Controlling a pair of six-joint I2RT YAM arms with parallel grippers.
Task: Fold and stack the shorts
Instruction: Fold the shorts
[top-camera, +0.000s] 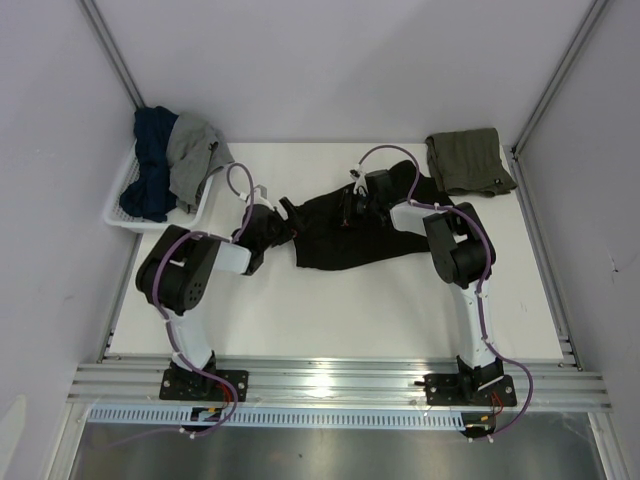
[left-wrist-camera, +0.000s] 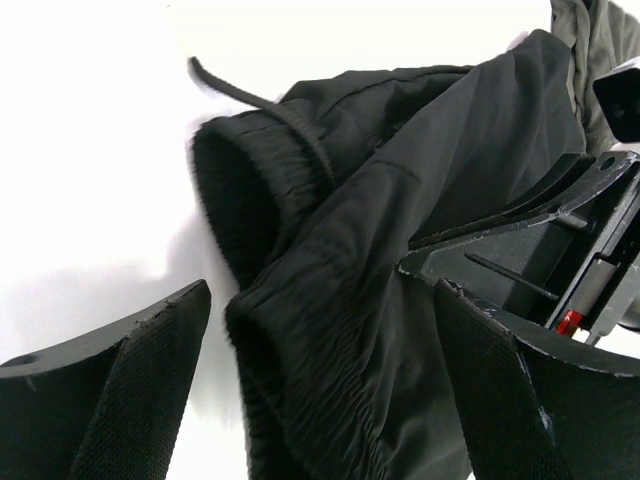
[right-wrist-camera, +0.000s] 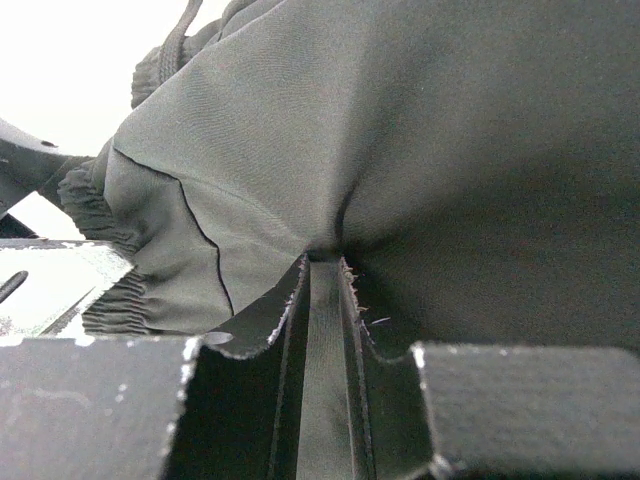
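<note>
Near the middle of the black shorts (right-wrist-camera: 450, 150), in from their edges, my right fingers (right-wrist-camera: 520, 400) are pinching a ridge of the cloth, closed down on it. At the shorts' left end, my left fingers (left-wrist-camera: 130, 400) are standing wide apart, straddling the gathered waistband (left-wrist-camera: 235, 200) and gripping nothing. The drawcord (left-wrist-camera: 250, 95) is trailing off that end across the white surface (left-wrist-camera: 100, 150). The black shorts are lying rumpled and unfolded. The olive pair (top-camera: 468, 160) is sitting folded beyond their right end, close up against them, and a white basket (top-camera: 150, 225) of other clothes is standing beyond their left end. I judge I am starting the black pair's fold. Next, my left fingers need to be closing on the waistband, so both holds can be lifting together.
</note>
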